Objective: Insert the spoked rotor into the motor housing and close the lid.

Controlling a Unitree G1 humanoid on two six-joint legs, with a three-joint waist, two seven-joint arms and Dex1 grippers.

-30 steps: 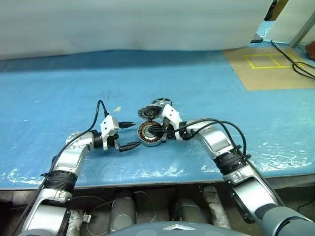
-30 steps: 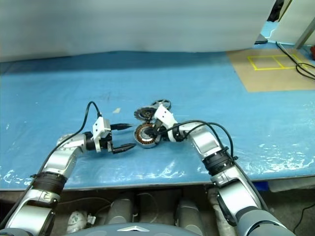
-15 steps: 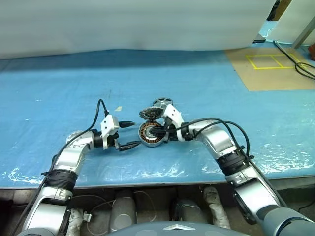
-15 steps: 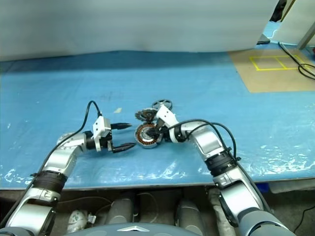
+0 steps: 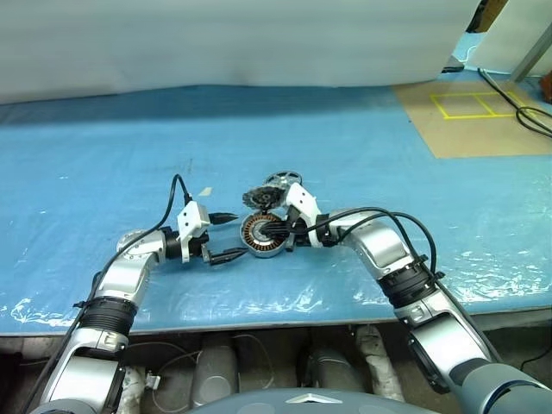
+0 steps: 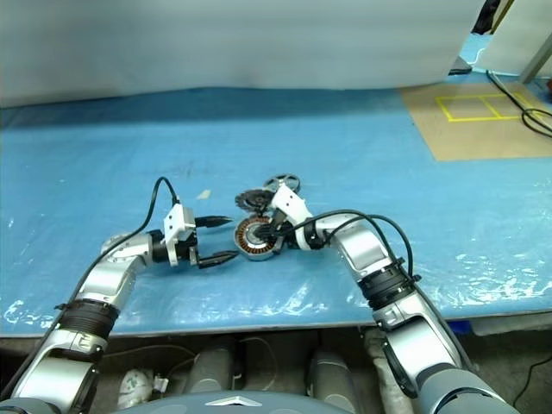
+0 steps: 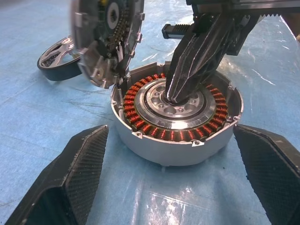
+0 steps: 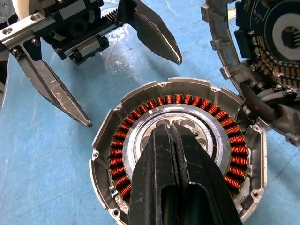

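housing facing: the motor housing [image 8: 180,150] lies flat on the blue sheet [image 5: 362,155], open side up, round so no real long axis

housing look: grey metal shell, ring of copper windings around a shiny silver centre plate with small holes

lid: hinged lid [image 7: 105,40] stands up on edge at the housing's far rim, inner face with its dark round parts turned toward the housing, so it's wide open

rotor: the spoked rotor [image 7: 58,58] lies flat on the sheet just behind the lid, black rim, silver spokes, apart from the housing

where: all three sit bunched in the middle of the sheet between the two arms

right arm: reaches in from the right, wrist bent, pointing left and tipped down; right gripper [image 8: 172,129] has its black fingers pressed together, tips on the centre plate of the housing, nothing between them

left arm: comes in from the left, roughly level, pointing right at the housing; left gripper [image 5: 226,235] fingers spread wide, empty, tips just short of the housing's near side, not touching it
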